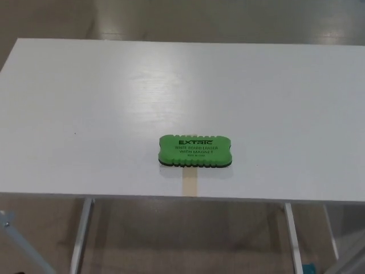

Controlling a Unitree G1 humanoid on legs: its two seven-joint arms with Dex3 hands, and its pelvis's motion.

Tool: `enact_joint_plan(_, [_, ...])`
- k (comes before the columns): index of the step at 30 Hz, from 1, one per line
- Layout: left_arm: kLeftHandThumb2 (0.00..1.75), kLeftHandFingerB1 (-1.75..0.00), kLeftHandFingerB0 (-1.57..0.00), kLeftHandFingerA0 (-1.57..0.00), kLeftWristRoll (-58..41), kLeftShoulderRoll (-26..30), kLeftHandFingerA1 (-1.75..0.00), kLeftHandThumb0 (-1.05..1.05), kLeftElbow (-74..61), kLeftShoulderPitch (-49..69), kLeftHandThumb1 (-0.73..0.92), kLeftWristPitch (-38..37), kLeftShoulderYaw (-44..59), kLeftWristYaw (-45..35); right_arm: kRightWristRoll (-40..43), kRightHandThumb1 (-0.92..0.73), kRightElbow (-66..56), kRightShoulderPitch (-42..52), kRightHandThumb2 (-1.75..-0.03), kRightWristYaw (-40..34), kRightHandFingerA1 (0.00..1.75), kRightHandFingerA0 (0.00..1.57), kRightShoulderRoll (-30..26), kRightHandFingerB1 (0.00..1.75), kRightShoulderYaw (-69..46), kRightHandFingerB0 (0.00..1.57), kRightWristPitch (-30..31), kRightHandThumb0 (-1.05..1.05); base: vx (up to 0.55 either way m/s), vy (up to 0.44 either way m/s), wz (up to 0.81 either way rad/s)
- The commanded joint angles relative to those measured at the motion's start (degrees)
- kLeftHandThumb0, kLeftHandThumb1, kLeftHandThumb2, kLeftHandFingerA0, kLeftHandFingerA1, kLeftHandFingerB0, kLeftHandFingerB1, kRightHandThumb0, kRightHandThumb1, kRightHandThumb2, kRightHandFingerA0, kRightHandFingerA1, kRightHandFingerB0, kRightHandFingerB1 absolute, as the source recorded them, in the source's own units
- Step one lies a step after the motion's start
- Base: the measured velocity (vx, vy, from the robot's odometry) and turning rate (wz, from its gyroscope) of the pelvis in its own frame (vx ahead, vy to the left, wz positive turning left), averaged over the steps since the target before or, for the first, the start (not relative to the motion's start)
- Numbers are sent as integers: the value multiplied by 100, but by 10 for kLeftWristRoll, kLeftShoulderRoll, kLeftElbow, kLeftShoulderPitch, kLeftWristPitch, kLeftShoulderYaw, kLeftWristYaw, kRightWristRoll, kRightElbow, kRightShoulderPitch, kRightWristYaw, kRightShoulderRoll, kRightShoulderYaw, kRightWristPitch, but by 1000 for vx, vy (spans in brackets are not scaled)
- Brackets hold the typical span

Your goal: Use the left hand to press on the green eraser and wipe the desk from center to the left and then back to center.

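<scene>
**Green eraser alone near the desk's front edge**

The green eraser (195,152) lies flat on the white desk (85,103), long side running left to right, its printed black lettering facing up. It sits close to the desk's near edge, roughly midway along it. Directly in front of the eraser, a short strip of tan tape (189,182) runs from just below it to that near edge.

To the eraser's left the desktop stretches bare and white all the way to the left edge, which slants outward toward the near corner. To the eraser's right a similar bare stretch runs out of the picture. Behind the eraser lies the widest open surface, reaching the far edge, with grey floor (188,17) beyond it.

Below the near edge, metal desk legs (82,234) show on both sides of the eraser.

Neither robot hand appears in the picture, so nothing can be said of their fingers; nothing touches the eraser.
</scene>
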Motion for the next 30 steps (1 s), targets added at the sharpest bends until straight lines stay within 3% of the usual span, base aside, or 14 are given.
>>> enact_joint_plan(1, [61,-37,-57,-58,-36,4,-43,-41,19,-5,66,-59,27,-1,22,-75,18,-3,-63,-45,43,73,11,37,-24,57,-94,-43,0,0,0])
enact_joint_plan(7, [60,-36,-54,-57,-35,5,-43,-42,28,-5,65,-76,23,-19,18,-75,27,-4,-63,-49,43,73,13,37,-22,56,-112,-43,0,0,0])
enact_joint_plan(12, [59,-36,-49,-62,-45,4,-43,-42,-17,20,64,-84,-6,-106,14,-75,-5,16,-63,-33,43,72,29,37,-2,56,-127,-43,0,0,0])
enact_joint_plan(13, [58,-34,-45,-71,-50,6,-44,-41,-48,35,61,-83,-20,-144,15,-75,-17,24,-64,-23,43,72,35,37,4,56,-131,-44,0,0,0])
enact_joint_plan(16, [58,-34,-44,-79,-71,12,-46,-39,-136,75,61,-70,-55,-234,29,-76,-40,40,-64,20,43,71,45,37,17,53,-128,-46,0,0,0])
enact_joint_plan(19, [59,-33,-42,-80,-93,25,-46,-38,-204,102,61,-43,-83,-302,36,-77,-59,49,-64,58,43,68,45,36,31,51,-110,-46,0,0,0])
enact_joint_plan(22, [58,-35,-46,-80,-134,54,-46,-38,-274,127,59,1,-119,-406,27,-76,-53,55,-64,84,43,67,36,35,47,48,-118,-47,0,0,0])
enact_joint_plan(24, [58,-39,-57,-88,-167,84,-49,-36,-308,136,59,43,-138,-489,25,-76,-40,53,-64,95,42,64,34,35,52,47,-122,-47,0,0,0])
enact_joint_plan(27, [58,-39,-60,-91,-185,103,-49,-35,-332,142,59,68,-150,-530,38,-76,-32,53,-64,116,42,64,34,35,50,46,-122,-47,0,0,0])
enact_joint_plan(28, [83,-57,-58,-90,-198,118,-68,-40,-354,148,51,93,-162,-556,42,-76,-23,51,-64,125,42,63,33,35,49,46,-124,-48,0,0,0])
enact_joint_plan(30, [86,-58,-58,-89,-212,133,-69,-36,-386,159,51,117,-176,-578,42,-77,-12,48,-64,130,42,63,29,35,49,45,-126,-47,0,0,0])
